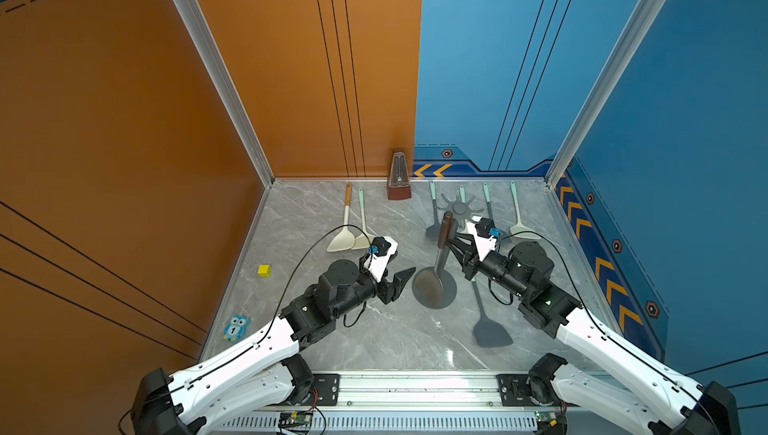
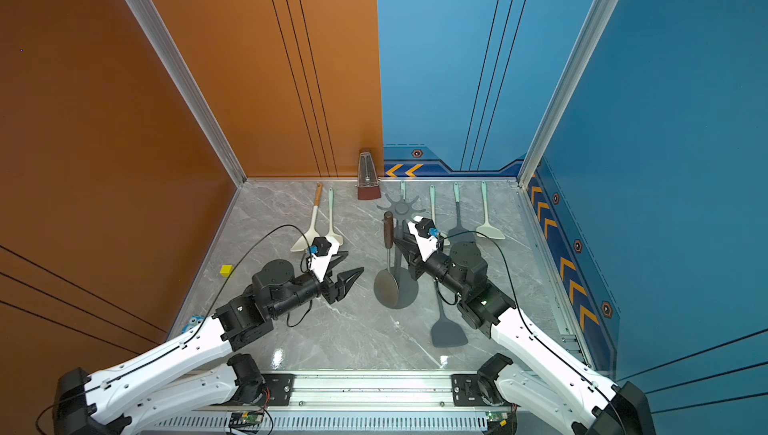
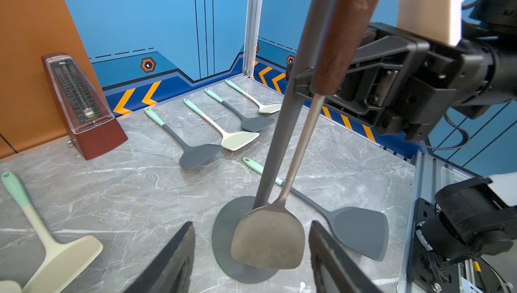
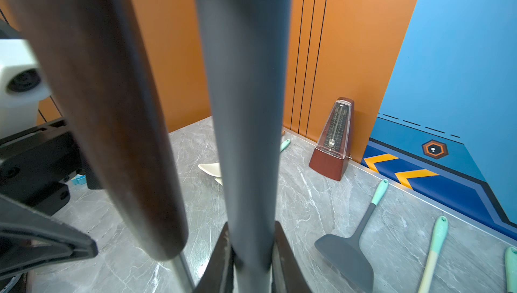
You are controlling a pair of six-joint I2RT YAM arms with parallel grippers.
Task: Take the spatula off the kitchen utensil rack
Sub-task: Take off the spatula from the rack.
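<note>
The right gripper (image 4: 251, 252) is clenched on the pole of the rack (image 1: 460, 207), well above the disc base (image 1: 450, 289), bracing the stand upright. The left gripper (image 2: 347, 266) is empty, jaws spread, held well above the table and aimed at the spatula (image 3: 268, 238), near it but apart. In the left wrist view the blade shows between the two fingers (image 3: 173, 258), farther on. The spatula, with a dark wood handle and a metal shaft and blade, hangs close beside the pole. Its handle end is up by a prong of the crown and its blade is over the base. The hook point is not visible, nor can I tell whether the blade touches the disc. The step in hand seems to be the left arm's reach, with the rack already secured. The next move probably calls for advancing until the jaws straddle the thin shaft or lower handle, then closing. After that comes a lift high enough to clear the prong before drawing away. The shaft lies tight to the pole, so one finger has to slip between them without shoving the rack. A grey spatula (image 1: 490, 331) lying on the table just beside the base should be left alone.
</note>
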